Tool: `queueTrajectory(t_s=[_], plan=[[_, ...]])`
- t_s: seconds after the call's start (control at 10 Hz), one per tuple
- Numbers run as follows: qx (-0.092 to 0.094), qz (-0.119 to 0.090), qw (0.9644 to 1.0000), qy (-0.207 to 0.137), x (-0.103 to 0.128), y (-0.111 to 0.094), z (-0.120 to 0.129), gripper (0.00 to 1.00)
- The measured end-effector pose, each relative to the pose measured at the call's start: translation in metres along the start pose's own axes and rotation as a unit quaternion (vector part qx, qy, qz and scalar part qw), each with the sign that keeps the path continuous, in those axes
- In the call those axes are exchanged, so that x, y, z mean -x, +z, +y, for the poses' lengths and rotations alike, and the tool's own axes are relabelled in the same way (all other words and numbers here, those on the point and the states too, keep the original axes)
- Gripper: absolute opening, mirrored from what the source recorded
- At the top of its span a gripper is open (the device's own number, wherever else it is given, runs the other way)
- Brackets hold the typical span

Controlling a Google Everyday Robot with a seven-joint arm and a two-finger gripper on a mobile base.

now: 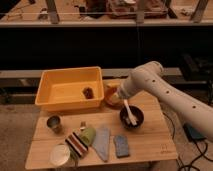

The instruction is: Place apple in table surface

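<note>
My jaws hang mid-frame by the orange bowl [111, 96], right of the yellow bin [70, 71]; clenched or released I cannot tell; bare desk [156, 141] lower right suits the unseen apple

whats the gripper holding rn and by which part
Cannot be told. The gripper is raised above the orange-red bowl beside the yellow bin; any hold is hidden.

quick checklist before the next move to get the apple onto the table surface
1. Gripper located: ok, over the table's back edge, between the yellow bin and the dark bowl.
2. Apple in the gripper: cannot tell; the orange-red bowl sits below it.
3. Bare table surface for set-down: ok, front right.
4. Dark bowl away from the arm: not ok, it sits just below it.
</note>
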Motion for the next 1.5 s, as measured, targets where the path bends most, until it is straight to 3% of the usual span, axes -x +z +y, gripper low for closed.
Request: queueTrajectory(t_s=[0.2, 0.5, 0.9, 1.2, 1.5], plan=[[-0.011, 0.021, 0.9997, 0.0, -0.001, -0.006, -0.002, 0.34], [-0.025, 0.015, 0.9995, -0.01, -0.005, 0.009, -0.011, 0.34], [-0.04, -0.041, 0.9975, -0.04, -0.004, 0.063, -0.03, 0.34], [-0.042, -0.094, 0.994, -0.036, 0.022, 0.113, -0.031, 0.34], [-0.04, -0.122, 0.9916, -0.019, 0.036, 0.135, -0.027, 0.37]])
